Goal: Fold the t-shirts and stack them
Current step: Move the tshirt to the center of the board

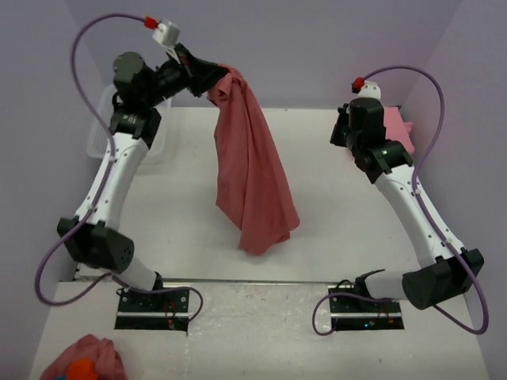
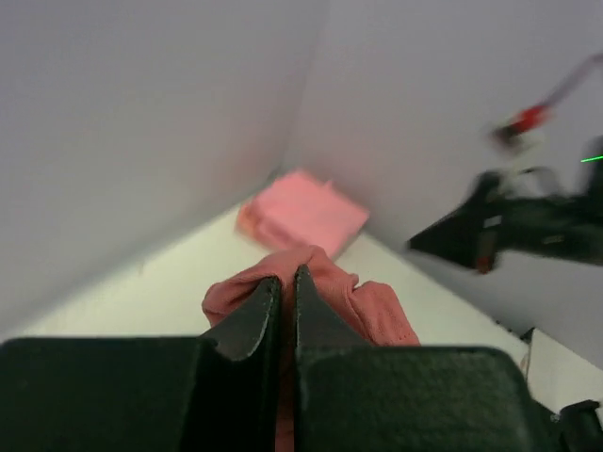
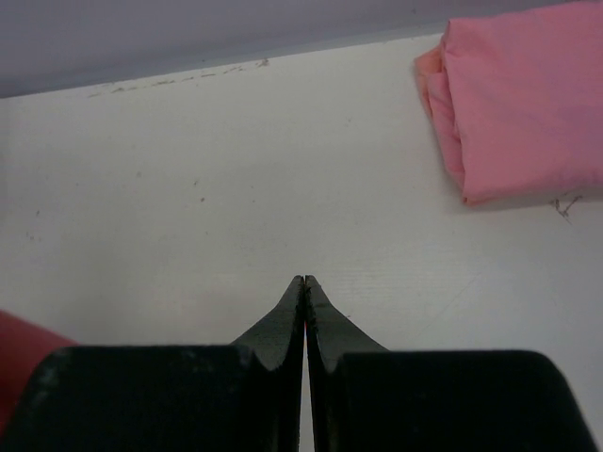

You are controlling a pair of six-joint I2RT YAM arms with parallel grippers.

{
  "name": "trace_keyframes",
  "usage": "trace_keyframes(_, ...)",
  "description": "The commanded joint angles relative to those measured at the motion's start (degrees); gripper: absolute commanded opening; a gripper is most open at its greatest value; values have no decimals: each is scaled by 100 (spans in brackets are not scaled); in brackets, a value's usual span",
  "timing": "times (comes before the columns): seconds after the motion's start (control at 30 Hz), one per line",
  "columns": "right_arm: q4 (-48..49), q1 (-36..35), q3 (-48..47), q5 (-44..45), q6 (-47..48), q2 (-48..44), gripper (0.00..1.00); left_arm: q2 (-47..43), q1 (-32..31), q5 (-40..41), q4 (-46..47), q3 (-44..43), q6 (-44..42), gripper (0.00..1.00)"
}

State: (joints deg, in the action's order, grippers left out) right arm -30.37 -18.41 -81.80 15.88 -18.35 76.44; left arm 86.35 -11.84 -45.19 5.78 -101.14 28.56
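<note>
A dusty rose-red t-shirt [image 1: 252,178] hangs bunched from my left gripper [image 1: 207,77], held high at the back with its lower end draped on the table. In the left wrist view the left gripper [image 2: 287,273] is shut on a fold of this t-shirt [image 2: 372,309]. A lighter pink t-shirt [image 1: 400,131] lies folded at the back right corner, also seen as the folded pink t-shirt [image 3: 523,104] in the right wrist view. My right gripper [image 3: 304,280] is shut with nothing in it, high over bare table just left of that folded t-shirt.
A clear plastic bin [image 1: 101,127] stands at the back left behind the left arm. A small pink cloth lump with an orange patch [image 1: 83,362] lies at the near left corner. Purple walls close in the back and sides.
</note>
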Motion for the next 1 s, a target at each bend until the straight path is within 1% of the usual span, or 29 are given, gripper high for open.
trace_keyframes(0.0,163,-4,-20,3,86,-95,0,907,391,975,-956,672,-632,0)
trace_keyframes(0.03,180,-13,15,-58,68,-86,0,1076,506,1482,-1104,736,-632,0)
trace_keyframes(0.07,207,-13,85,-120,42,-68,0,1330,716,1661,-1262,762,-797,0)
trace_keyframes(0.1,216,-13,120,-164,33,-60,0,1410,831,1845,-1107,1041,-825,0)
trace_keyframes(0.13,251,-13,207,-199,16,-51,0,1490,919,2152,-1045,1140,-878,0)
trace_keyframes(0.17,268,-22,243,-312,-11,-25,0,1743,1120,2181,-1096,1149,-965,0)
trace_keyframes(0.2,268,-13,252,-400,-2,2,0,1876,1183,2164,-1149,1019,-966,0)
trace_keyframes(0.23,251,-39,261,-480,7,37,0,1982,1410,2042,-1132,983,-957,0)
trace_keyframes(0.33,225,-100,287,-875,94,142,0,2307,1456,2146,-1219,807,-1027,0)
trace_keyframes(0.43,304,-180,419,-1446,95,213,1,2264,1456,2120,-1054,1007,-879,0)
trace_keyframes(0.5,216,-206,428,-1850,7,467,18,2176,1447,2041,-939,1158,-782,0)
trace_keyframes(0.53,164,-224,402,-2017,-28,590,22,2089,1439,2023,-921,1263,-773,0)
trace_keyframes(0.57,137,-250,410,-2271,-72,730,29,2027,1430,2023,-921,1316,-755,0)
trace_keyframes(0.63,180,-355,472,-2492,-221,1108,43,1826,1403,1997,-912,1465,-729,0)
trace_keyframes(0.67,259,-391,515,-2615,-283,1223,55,1755,1395,2005,-912,1518,-737,0)
trace_keyframes(0.73,488,-522,621,-2897,-406,1583,63,1562,1377,2014,-903,1632,-738,0)
trace_keyframes(0.77,549,-566,621,-2924,-450,1706,64,1517,1377,2005,-903,1668,-729,0)
trace_keyframes(0.8,576,-680,569,-2941,-485,1977,61,1465,1377,1979,-903,1685,-711,0)
trace_keyframes(0.83,602,-742,560,-2976,-564,2084,57,1394,1368,1961,-895,1729,-685,0)
trace_keyframes(0.87,663,-786,560,-3020,-617,2172,43,1368,1368,1944,-895,1747,-667,0)
trace_keyframes(0.9,777,-934,595,-3029,-722,2243,36,1350,1368,1883,-895,1756,-658,0)
trace_keyframes(0.93,839,-1014,621,-3012,-758,2330,33,1306,1368,1847,-895,1773,-658,0)
trace_keyframes(0.97,883,-1085,639,-2994,-775,2375,33,1288,1368,1830,-895,1782,-650,0)
